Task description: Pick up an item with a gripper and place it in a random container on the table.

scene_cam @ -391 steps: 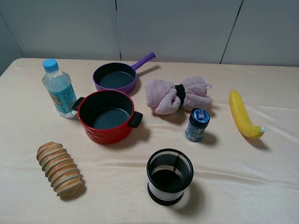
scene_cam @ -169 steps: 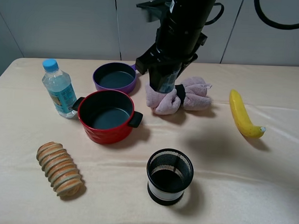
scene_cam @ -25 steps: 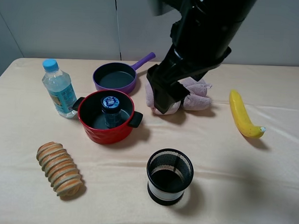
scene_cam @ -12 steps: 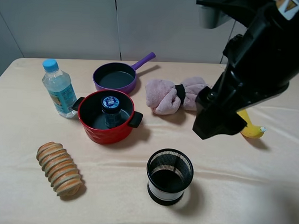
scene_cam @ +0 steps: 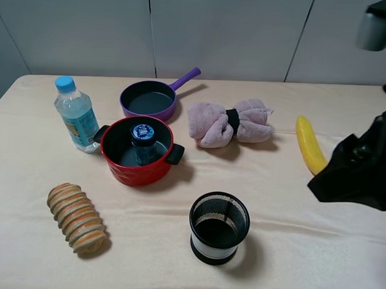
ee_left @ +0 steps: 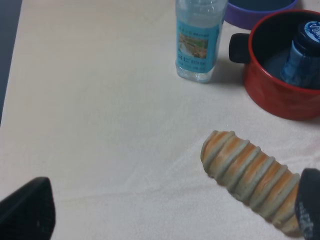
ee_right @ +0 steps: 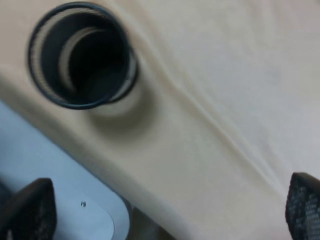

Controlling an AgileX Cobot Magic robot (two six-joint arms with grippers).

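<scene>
The little jar (scene_cam: 142,144) stands in the red pot (scene_cam: 138,168). It looks hard and light; hold its round sides. Both sets of jaws seem wide open and empty.

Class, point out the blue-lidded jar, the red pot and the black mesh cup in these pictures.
jar (scene_cam: 141,132), exterior high view, on its blue lid
red pot (scene_cam: 137,173), exterior high view, on its front outer wall
black mesh cup (scene_cam: 218,243), exterior high view, on its front wall

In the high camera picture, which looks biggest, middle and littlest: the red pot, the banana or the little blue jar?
1. Red pot, biggest.
2. Banana, though the black arm hides its lower end.
3. Blue jar, littlest, standing inside the pot.
</scene>
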